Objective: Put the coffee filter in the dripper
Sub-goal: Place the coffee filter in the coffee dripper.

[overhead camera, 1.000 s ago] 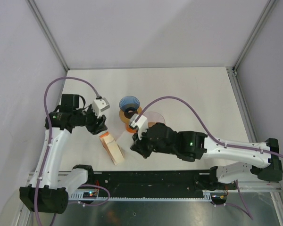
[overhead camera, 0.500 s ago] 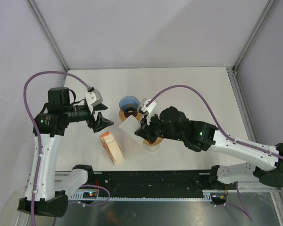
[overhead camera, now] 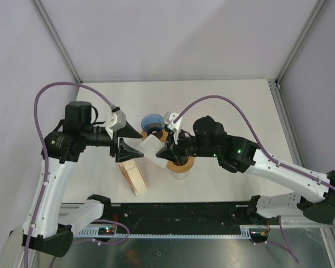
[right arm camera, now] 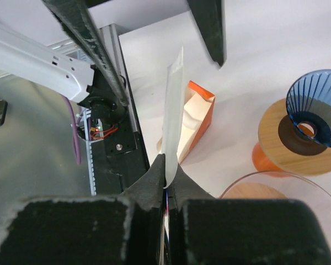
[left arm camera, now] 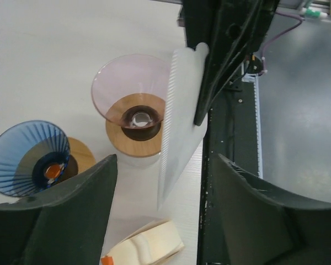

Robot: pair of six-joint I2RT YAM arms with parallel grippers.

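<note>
Just beside the pink dripper (overhead camera: 183, 165), the 2 arms meet head-on — right gripper (overhead camera: 165, 153) pinching the coffee filter (overhead camera: 148, 146). Left gripper (overhead camera: 133, 143) gapes around it, apparently not touching.

Filter (overhead camera: 147, 147) hangs between the box (overhead camera: 133, 174) and the near dripper (overhead camera: 180, 163).

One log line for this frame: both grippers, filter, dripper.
right gripper: shut on coffee filter | left gripper: open, facing filter | pink dripper: empty
</note>
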